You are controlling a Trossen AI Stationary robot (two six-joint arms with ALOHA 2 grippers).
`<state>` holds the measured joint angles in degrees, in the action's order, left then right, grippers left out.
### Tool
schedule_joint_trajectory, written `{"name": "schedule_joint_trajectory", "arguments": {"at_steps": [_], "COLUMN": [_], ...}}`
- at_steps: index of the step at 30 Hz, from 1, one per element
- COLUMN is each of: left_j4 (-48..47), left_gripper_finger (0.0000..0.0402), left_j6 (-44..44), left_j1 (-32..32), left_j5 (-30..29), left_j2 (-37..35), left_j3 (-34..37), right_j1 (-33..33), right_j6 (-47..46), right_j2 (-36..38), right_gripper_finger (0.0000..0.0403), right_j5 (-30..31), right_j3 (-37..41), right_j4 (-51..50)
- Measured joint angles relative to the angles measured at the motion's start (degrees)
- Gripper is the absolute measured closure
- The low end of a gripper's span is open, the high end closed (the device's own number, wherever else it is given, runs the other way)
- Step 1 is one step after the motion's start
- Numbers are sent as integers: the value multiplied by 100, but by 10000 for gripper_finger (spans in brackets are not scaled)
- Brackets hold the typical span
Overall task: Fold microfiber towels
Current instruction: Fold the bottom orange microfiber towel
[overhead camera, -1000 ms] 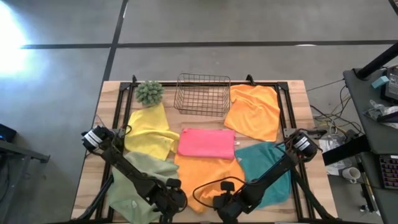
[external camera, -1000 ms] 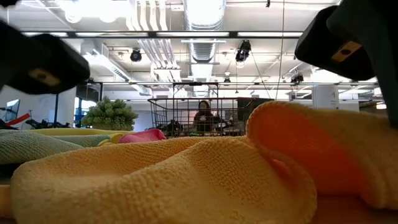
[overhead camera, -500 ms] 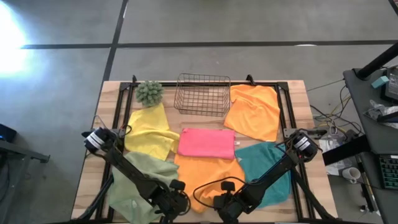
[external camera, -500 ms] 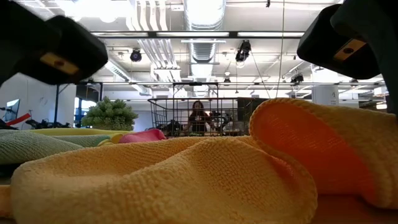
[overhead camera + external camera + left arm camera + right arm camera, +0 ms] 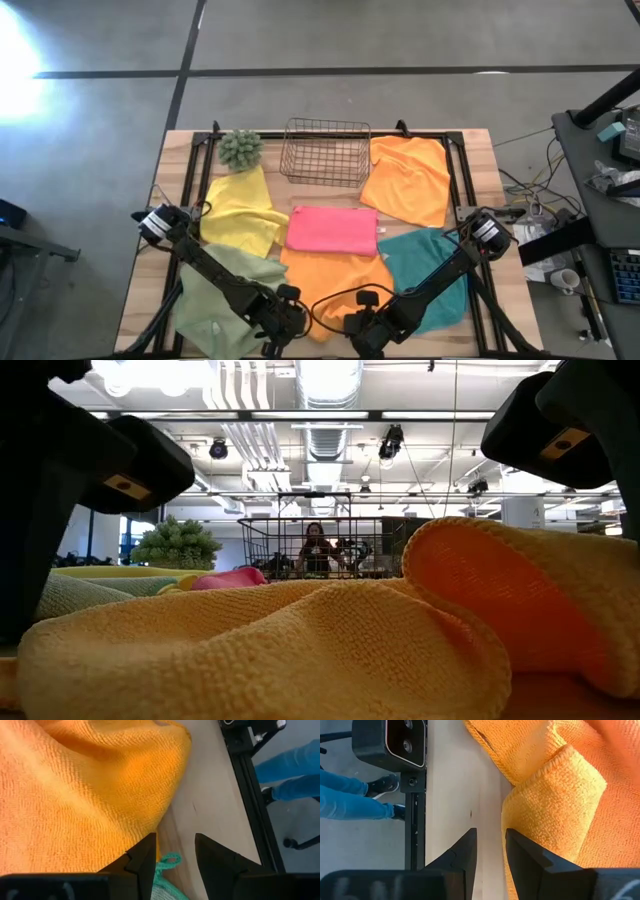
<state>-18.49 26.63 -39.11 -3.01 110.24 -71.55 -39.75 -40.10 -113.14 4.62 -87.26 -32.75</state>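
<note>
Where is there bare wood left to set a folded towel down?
Crowded mid-table. Bare table runs right of the far orange towel, and along the left edge beside the yellow towel. Both grippers, left and right, crowd the near orange towel.

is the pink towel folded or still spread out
Folded: the pink towel lies as a neat, compact rectangle with straight edges, while the yellow towel beside it lies loose and rumpled.

Both arms are dark, slim-linked, with round silver-faced shoulder joints and a black cable looping near the wrists. Left gripper (image 5: 174, 862) and right gripper (image 5: 489, 855) carry flat, angular black fingers.
</note>
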Motion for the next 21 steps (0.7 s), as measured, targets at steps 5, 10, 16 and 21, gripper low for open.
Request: {"name": "schedule_joint_trajectory", "arguments": {"at_steps": [5, 10, 16, 21], "left_j4": [-1, 7, 28, -39], "left_gripper_finger": [281, 281, 281, 281], "left_j6": [-4, -41, -15, 31], "left_j1": [-15, -15, 51, 67], "left_j5": [97, 114, -120, -325], "left_j2": [-4, 127, 245, 137], "left_j3": [9, 29, -13, -7], "right_j1": [0, 0, 0, 0], "right_j6": [2, 13, -22, -42], "right_j2": [0, 0, 0, 0], "right_gripper_finger": [310, 312, 312, 312], "right_j5": [0, 2, 0, 1], "right_j3": [0, 0, 0, 0], "right_j4": [-2, -10, -20, -48]}}
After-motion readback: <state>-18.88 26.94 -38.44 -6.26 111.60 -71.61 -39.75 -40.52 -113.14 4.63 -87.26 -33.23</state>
